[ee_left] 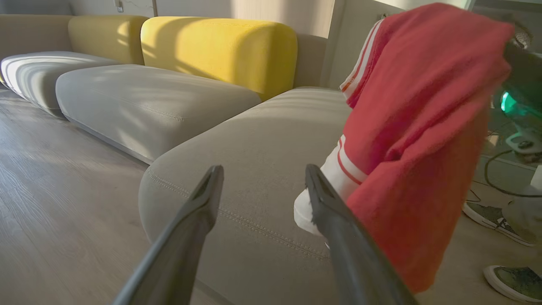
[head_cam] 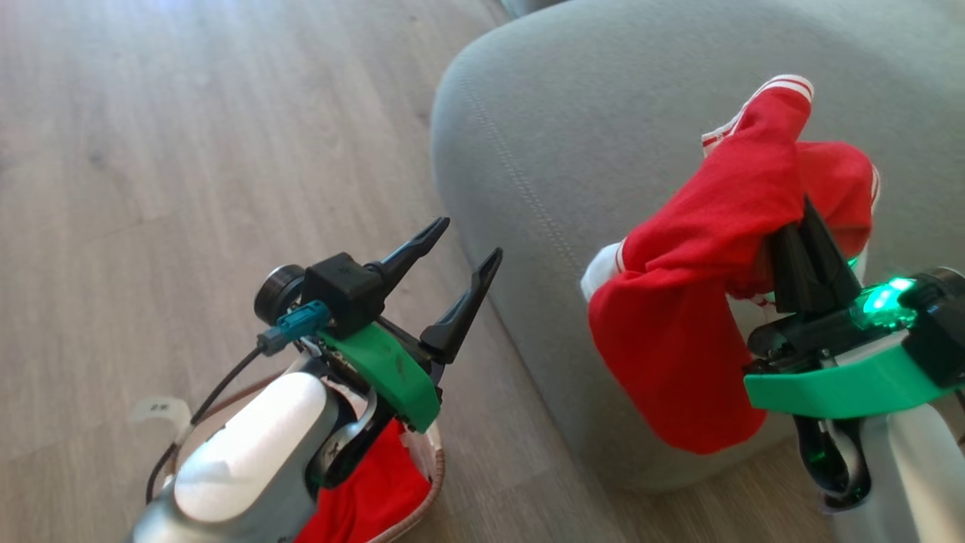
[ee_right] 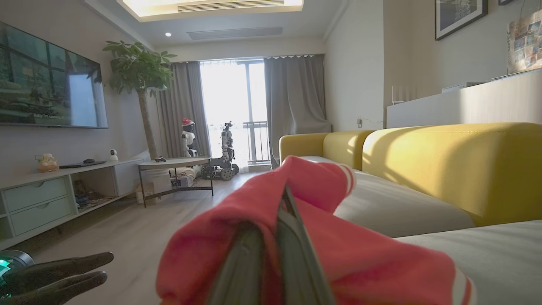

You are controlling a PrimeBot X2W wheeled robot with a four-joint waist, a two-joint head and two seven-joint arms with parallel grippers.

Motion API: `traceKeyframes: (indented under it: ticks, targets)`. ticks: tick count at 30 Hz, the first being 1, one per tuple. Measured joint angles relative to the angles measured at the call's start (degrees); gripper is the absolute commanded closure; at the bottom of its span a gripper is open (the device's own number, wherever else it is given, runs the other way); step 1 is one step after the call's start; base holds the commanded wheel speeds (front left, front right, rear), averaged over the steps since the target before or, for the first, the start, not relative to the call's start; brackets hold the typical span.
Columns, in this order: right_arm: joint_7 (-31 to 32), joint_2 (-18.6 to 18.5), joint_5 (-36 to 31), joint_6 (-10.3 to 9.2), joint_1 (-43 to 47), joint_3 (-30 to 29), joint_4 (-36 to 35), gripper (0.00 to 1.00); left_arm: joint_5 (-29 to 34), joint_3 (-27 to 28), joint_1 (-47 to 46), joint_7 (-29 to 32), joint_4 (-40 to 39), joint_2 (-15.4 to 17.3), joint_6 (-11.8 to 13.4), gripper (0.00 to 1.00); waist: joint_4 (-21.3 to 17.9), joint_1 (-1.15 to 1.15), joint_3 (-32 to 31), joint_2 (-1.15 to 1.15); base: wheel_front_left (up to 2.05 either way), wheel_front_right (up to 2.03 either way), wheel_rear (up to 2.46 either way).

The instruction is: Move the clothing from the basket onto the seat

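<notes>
At 3 o'clock, right claw point(head_cam: 804, 220) pinching red garment point(head_cam: 678, 302) by the seat point(head_cam: 603, 83); at 7 o'clock, left claw point(head_cam: 467, 240) gaping wide.

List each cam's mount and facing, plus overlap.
Head: on the head, aimed down at floor, seat corner, basket; left end effector open, right end effector shut on garment.
Left wrist: along its open fingers, toward seat and garment.
Right wrist: along its shut fingers, over garment toward window; left end effector lower left.
Shared: all three see garment and seat.
</notes>
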Motion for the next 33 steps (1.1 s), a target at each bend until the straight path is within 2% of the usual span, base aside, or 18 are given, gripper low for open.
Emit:
traceKeyframes:
  ticks: [9,17,21,33]
  targets:
    - [0.0,0.33,0.02,0.0,0.0,-0.42,-1.6,1.0,0.05,-0.01,-0.03,0.0,-0.1,0.87,0.35,0.0,-5.11,0.0,1.83,0.0,0.0,0.0,0.0]
    - [0.0,0.01,0.76,0.0,-1.43,-0.33,-0.85,1.0,0.53,-0.02,-0.44,0.08,-0.46,1.52,0.78,0.0,-6.52,0.0,3.85,0.0,0.0,0.0,0.0]
    - [0.0,-1.34,1.51,0.0,-6.9,-0.18,1.07,1.0,0.9,-0.15,-1.66,0.27,-0.85,1.58,0.77,0.0,-6.36,0.0,5.16,0.0,0.0,0.0,0.0]
    - [-0.01,-9.58,7.33,0.0,-27.79,0.83,11.83,1.0,1.56,-0.8,-4.95,2.05,-2.29,2.82,0.27,0.0,-4.0,0.01,10.94,0.0,0.0,0.0,0.0]
